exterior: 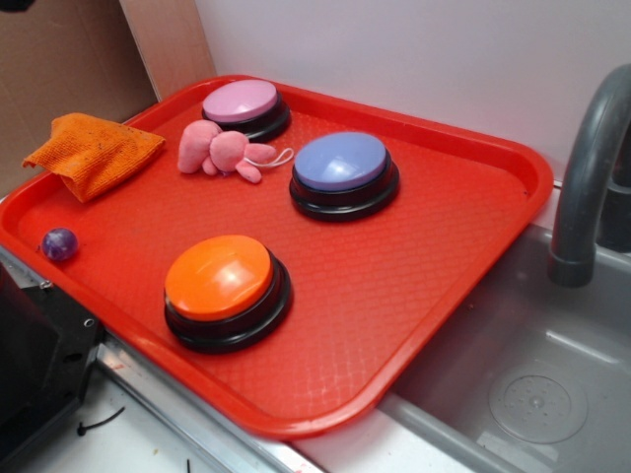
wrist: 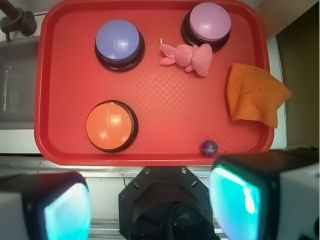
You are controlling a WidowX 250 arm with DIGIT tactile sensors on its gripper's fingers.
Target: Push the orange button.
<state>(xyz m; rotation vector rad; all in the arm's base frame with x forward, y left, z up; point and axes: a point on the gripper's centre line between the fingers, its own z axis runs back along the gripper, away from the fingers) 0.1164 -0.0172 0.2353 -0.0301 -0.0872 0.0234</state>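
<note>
Orange button on red tray, untouched; gripper spread wide, empty, hovering off tray's near edge, ready for approach.

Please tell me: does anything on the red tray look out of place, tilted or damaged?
Nothing looks damaged or spilled. The orange button, the blue-purple button and the pink button sit flat on the red tray. Only the orange cloth is odd: it hangs over the tray's rim. The pink plush toy lies on its side.

A plain white wall rises behind the grey sink; a brown board leans left of that wall.
</note>
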